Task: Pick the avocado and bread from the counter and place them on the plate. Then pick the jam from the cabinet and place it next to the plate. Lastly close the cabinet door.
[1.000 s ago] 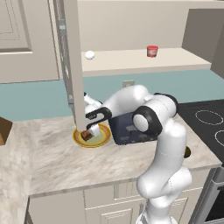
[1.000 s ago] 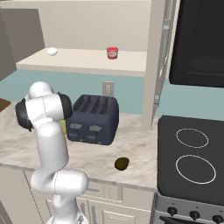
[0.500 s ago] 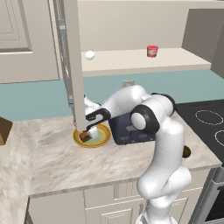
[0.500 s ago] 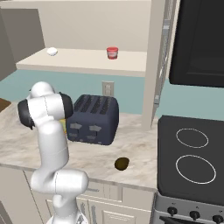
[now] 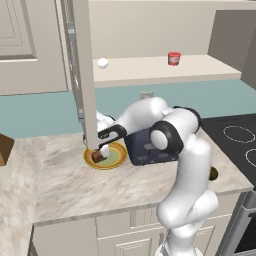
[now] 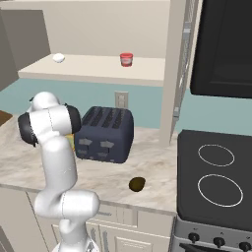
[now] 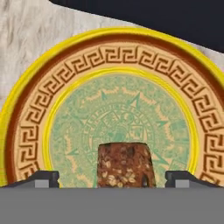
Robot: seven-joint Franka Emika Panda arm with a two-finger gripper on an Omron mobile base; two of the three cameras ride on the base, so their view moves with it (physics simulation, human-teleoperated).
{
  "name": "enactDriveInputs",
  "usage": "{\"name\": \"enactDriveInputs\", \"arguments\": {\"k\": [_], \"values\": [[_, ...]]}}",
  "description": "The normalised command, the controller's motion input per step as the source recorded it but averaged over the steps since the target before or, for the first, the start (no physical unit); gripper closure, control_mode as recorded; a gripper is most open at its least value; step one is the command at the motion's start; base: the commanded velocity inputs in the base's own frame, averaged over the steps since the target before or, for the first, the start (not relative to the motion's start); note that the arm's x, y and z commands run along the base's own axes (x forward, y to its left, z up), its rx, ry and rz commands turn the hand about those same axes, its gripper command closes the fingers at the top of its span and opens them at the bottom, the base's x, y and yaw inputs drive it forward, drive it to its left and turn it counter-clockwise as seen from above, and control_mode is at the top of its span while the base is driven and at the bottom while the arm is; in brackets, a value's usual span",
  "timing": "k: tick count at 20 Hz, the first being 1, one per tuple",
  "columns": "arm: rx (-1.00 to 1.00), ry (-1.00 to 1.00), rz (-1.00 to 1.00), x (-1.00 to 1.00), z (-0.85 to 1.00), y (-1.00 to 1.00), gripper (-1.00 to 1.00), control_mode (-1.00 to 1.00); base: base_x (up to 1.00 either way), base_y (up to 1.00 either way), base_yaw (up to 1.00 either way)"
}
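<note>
The bread [image 7: 125, 165] lies on the plate [image 7: 109, 37], near the pale green centre's edge. My gripper [image 7: 112, 179] is open right over it, and its fingertips [image 7: 42, 178] stand clear of the loaf on both sides. From the left base the gripper [image 5: 101, 151] hangs low over the bread [image 5: 97, 156] on the plate [image 5: 120, 159], just below the open cabinet door [image 5: 84, 75]. The avocado [image 6: 137, 184] rests on the counter [image 6: 147, 167] in front of the toaster. The jam [image 5: 173, 58] stands on the cabinet shelf [image 5: 200, 67].
A dark toaster [image 5: 150, 147] sits right beside the plate, under my forearm. A white ball [image 5: 102, 63] lies on the shelf left of the jam. The black stove [image 6: 216, 172] borders the counter on the right. A brown box corner [image 5: 4, 149] shows at far left.
The gripper has opened and let go of the bread, which now rests on the plate. The arm has barely moved.
</note>
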Motion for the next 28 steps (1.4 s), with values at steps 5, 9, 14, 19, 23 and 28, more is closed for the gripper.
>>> {"name": "enactDriveInputs", "arguments": {"k": [5, 9, 14, 19, 23, 28], "values": [[0.0, -0.06, -0.05, 0.0, 0.46, -0.03, -1.0, -1.0, 0.0, 0.0, 0.0], [0.0, 0.0, -0.03, 0.0, 0.26, -0.26, -1.0, -1.0, 0.0, 0.0, 0.0], [0.0, 0.0, 0.0, -0.07, 0.06, -0.33, -1.0, -1.0, 0.0, 0.0, 0.0], [0.0, -0.01, 0.0, -0.55, 0.12, -0.36, -1.0, -1.0, 0.0, 0.0, 0.0], [0.0, -0.03, 0.0, -0.69, 0.25, -0.4, -1.0, -1.0, 0.0, 0.0, 0.0], [0.0, 0.0, 0.01, -0.6, 0.25, -0.4, -1.0, -1.0, 0.0, 0.0, 0.0]]}}
